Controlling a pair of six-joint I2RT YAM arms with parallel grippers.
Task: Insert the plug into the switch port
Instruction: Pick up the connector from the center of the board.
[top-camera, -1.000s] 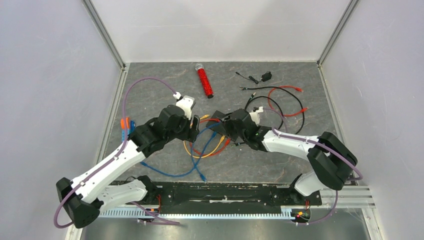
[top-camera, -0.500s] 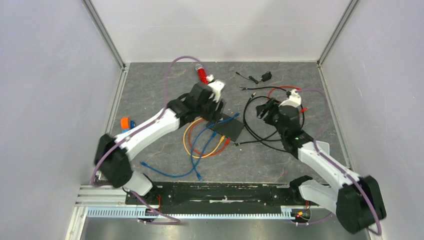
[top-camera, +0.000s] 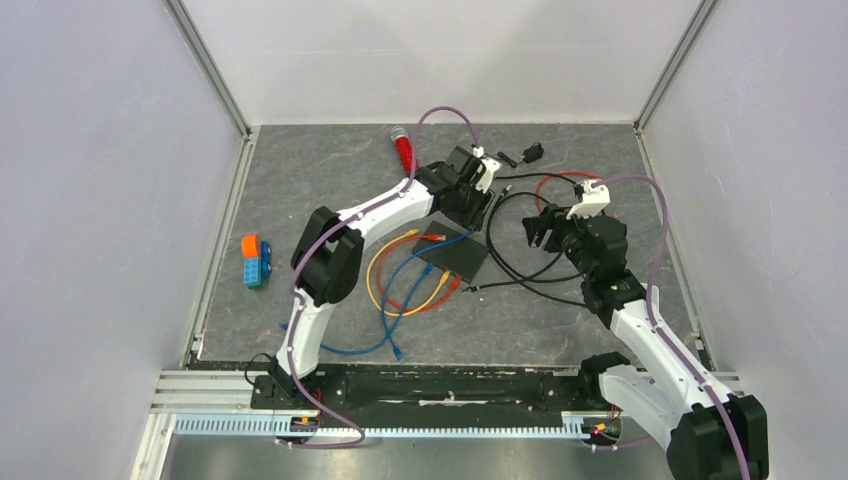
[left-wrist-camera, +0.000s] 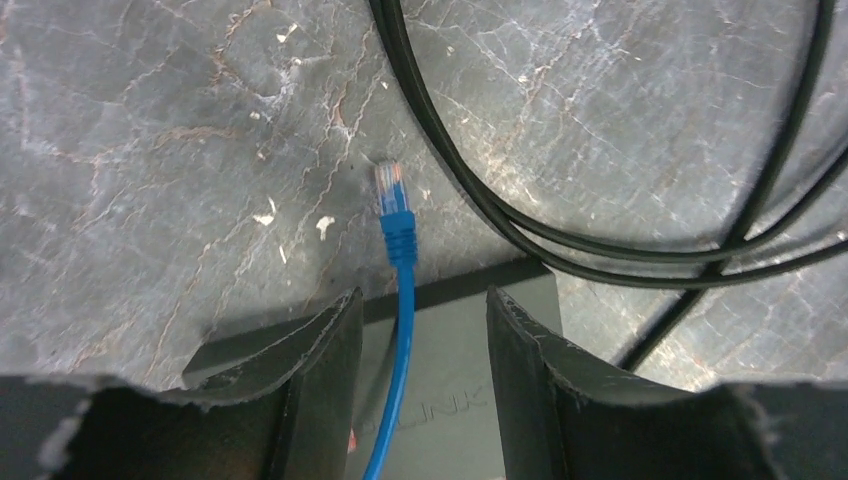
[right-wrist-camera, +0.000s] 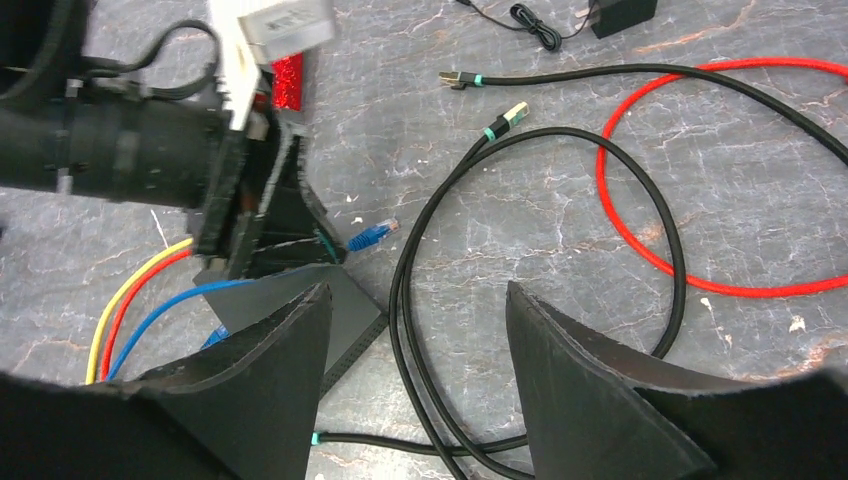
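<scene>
**A:** Where is the plug?

**B:** The blue plug (left-wrist-camera: 388, 190) lies flat on the table (left-wrist-camera: 150, 150), just past one edge of the flat black switch (left-wrist-camera: 450, 360). Its blue cable (left-wrist-camera: 400, 300) trails back over the switch top, between the fingers of the left gripper (left-wrist-camera: 422, 300). Those jaws stand apart with a gap on either side of the cable, so nothing is held.

**A:** And the other arm?

**B:** The right gripper (right-wrist-camera: 418, 295) is spread wide too and holds nothing. It hovers over a black cable (right-wrist-camera: 410, 260) beside the switch's corner.

**A:** How will the plug handle?

**B:** I'd judge it light. The clear tip looks hard and easily chipped, and the cable is limp, so a grip on the cable would let the plug droop. I'd pinch the blue boot just behind the tip, across its sides.

**A:** Is anything holding anything?

**B:** There's no real container, only the switch's sockets. A yellow lead (right-wrist-camera: 140, 280) and a red lead (right-wrist-camera: 150, 293) run to its near side and are probably plugged in. The switch port row is hidden from these views, so I can't tell which socket is free.
</scene>
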